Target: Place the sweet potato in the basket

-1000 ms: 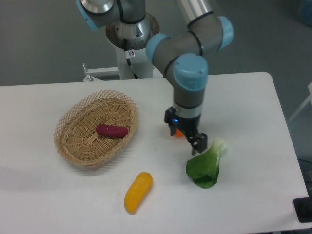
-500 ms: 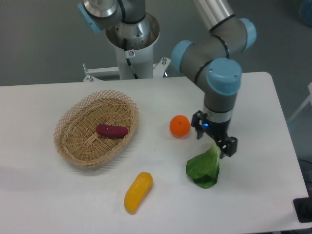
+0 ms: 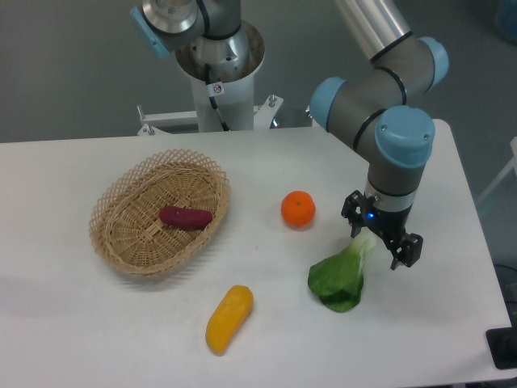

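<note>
The maroon sweet potato (image 3: 186, 217) lies inside the tan wicker basket (image 3: 129, 246) on the left half of the white table. My gripper (image 3: 380, 242) is far to the right of the basket, low over the pale stem end of a leafy green. Its two black fingers stand apart and hold nothing.
A round orange fruit (image 3: 298, 208) sits between the basket and the gripper. A green leafy vegetable (image 3: 338, 282) lies just below and left of the gripper. A yellow-orange oblong item (image 3: 229, 318) lies near the front. The robot base (image 3: 218, 69) stands at the back edge.
The arm has swung to the right, away from the basket, uncovering the orange fruit. The sweet potato has stayed in the basket.
</note>
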